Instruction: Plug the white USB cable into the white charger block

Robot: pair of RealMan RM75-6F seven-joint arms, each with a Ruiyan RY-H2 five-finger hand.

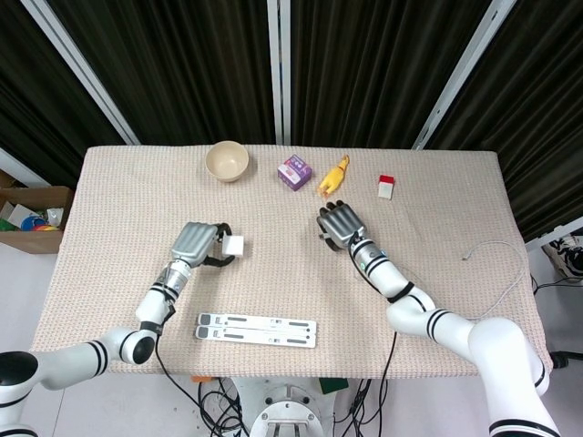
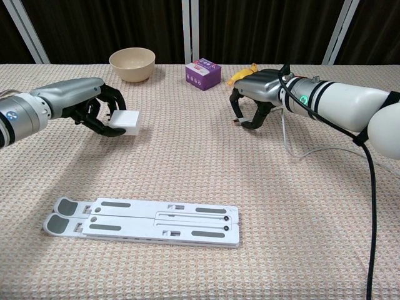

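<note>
— Charger block [image 2: 127,120]: where is it found, and how is it held?

— It is gripped in the fingers of the left hand [image 2: 94,106], lifted just off the woven tablecloth [image 2: 200,169] on the left half of the table. In the head view the same white cube [image 1: 235,245] is seen at the fingertips of the left hand [image 1: 196,242].

— And the white USB cable [image 2: 294,147]?

— Its plug end [image 2: 237,122] is pinched beneath the curled fingers of the right hand [image 2: 255,100], right of centre, with the small connector pointed toward the left side. The cord is trailed back over the cloth toward the right arm. Plug and charger block are kept well apart.

— What else is laid out?

— A flat white folding stand [image 2: 142,221] is placed near the front edge. Along the far edge, a beige bowl [image 1: 227,161], a purple box [image 1: 294,173], a yellow rubber chicken [image 1: 333,176] and a small red-and-white block [image 1: 386,187] are set in a row. More of the white USB cable [image 1: 496,264] is seen on the table at the right.
</note>
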